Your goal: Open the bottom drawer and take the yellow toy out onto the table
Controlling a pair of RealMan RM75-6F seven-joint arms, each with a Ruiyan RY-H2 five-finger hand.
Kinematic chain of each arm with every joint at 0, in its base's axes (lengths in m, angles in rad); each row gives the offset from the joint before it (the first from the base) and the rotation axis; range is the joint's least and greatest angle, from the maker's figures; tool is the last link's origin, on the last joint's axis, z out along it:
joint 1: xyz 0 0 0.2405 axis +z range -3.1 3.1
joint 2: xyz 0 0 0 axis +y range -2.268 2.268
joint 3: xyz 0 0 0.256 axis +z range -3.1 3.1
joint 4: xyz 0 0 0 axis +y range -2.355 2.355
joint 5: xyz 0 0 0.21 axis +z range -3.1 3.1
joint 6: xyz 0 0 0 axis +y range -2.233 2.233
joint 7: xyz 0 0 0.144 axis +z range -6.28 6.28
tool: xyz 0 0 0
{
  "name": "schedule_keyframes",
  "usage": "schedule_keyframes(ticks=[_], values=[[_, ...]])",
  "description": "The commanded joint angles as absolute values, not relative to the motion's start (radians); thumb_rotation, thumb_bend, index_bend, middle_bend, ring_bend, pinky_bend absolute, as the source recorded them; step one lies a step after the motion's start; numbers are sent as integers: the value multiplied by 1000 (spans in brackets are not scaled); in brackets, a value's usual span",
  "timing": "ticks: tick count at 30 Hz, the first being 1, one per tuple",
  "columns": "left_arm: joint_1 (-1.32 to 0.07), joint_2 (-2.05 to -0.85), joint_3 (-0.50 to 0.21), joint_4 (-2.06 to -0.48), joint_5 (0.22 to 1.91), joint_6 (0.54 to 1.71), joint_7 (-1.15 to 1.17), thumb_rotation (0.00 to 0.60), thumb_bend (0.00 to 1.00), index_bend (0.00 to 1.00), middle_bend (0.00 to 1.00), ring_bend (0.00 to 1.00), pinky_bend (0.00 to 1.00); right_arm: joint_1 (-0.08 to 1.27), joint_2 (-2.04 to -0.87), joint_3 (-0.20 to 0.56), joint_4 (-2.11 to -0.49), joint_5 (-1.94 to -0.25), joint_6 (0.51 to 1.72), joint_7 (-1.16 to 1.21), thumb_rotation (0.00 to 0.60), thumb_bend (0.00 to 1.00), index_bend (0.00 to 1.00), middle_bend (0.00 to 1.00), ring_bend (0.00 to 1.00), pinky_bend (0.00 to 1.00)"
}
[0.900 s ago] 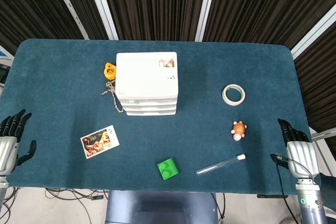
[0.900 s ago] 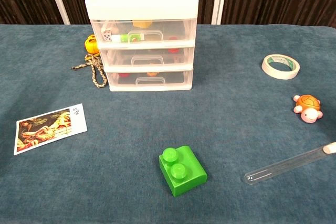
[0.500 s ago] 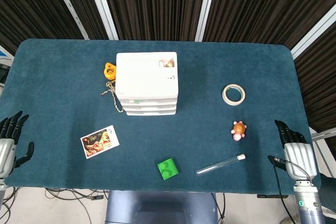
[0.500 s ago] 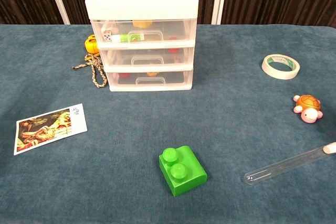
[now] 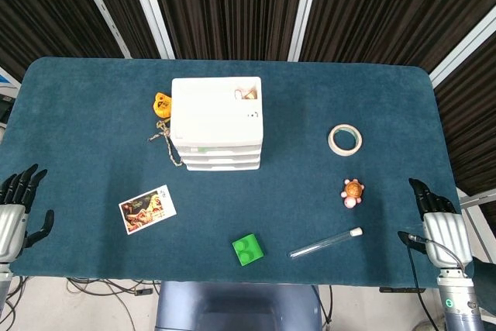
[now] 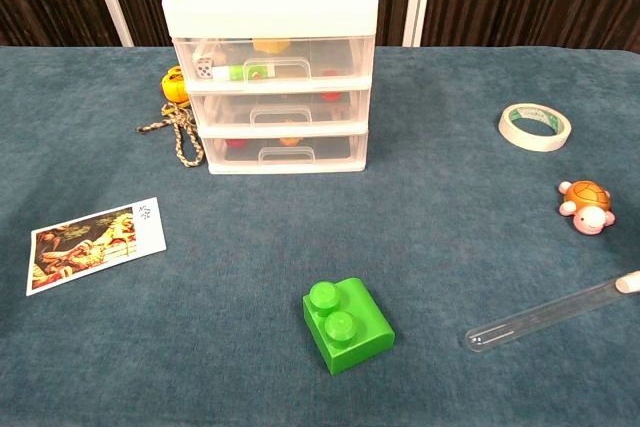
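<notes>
Nothing started yet: bottom drawer (image 6: pixel 285 155) shut at the base of the drawer unit (image 5: pixel 217 122), mid-tabletop, roughly between the empty, fingers-apart left robot hand (image 5: pixel 14 217) and right robot hand (image 5: pixel 439 222), slightly nearer the left, yellow toy not clearly identifiable inside.

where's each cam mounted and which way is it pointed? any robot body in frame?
Head view: high above, looking steeply down on the blue table; left hand and right hand show at the near corners.
Chest view: low at the near edge, looking down at a slant at the white plastic drawer unit; no body shows.
Shared: drawer unit, green toy brick.
</notes>
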State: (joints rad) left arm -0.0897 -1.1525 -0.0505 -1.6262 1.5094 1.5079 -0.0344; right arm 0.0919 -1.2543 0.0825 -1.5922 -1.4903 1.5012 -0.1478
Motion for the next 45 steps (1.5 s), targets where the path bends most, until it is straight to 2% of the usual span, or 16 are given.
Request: schedule_keyframes(ticks=[1,6,10,16,18,24,33,45], values=[[-90,-1156,-51,-1620,1517,1515,-37,600,478,37,0,0,0,102,-1242,68,-1615,-1492,1460,-69,600,185,32,145,261,270],[-87,-1157,-50,-1619,1514,1517,-46,600,478,37,0,0,0,138,-1209,27,-1683,-1552,1375,160,600,189,30,153,275,288],[-87,-1155,-51,-1621,1512,1516,-52,600,478,37,0,0,0,203,-1195,38,-1720,-1577,1296,291,600,201,30,190,306,330],[-88,-1151,-51,-1624,1507,1509,-58,600,478,38,0,0,0,361,-1235,113,-1774,-1470,1070,326,600,262,30,332,458,544],[-88,-1151,-52,-1626,1504,1509,-60,600,478,37,0,0,0,406,-1264,135,-1775,-1412,1001,320,600,289,27,369,539,661],[-88,-1146,-59,-1630,1487,1503,-70,600,478,39,0,0,0,519,-1406,175,-1722,-1301,873,268,600,325,29,528,681,809],[-90,-1142,-63,-1628,1474,1492,-80,600,478,41,0,0,0,618,-1604,217,-1625,-1169,810,206,600,383,31,637,764,862],[-96,-1136,-70,-1634,1453,1473,-90,600,478,44,0,0,0,722,-1728,274,-1473,-1025,716,198,600,414,25,672,779,870]])
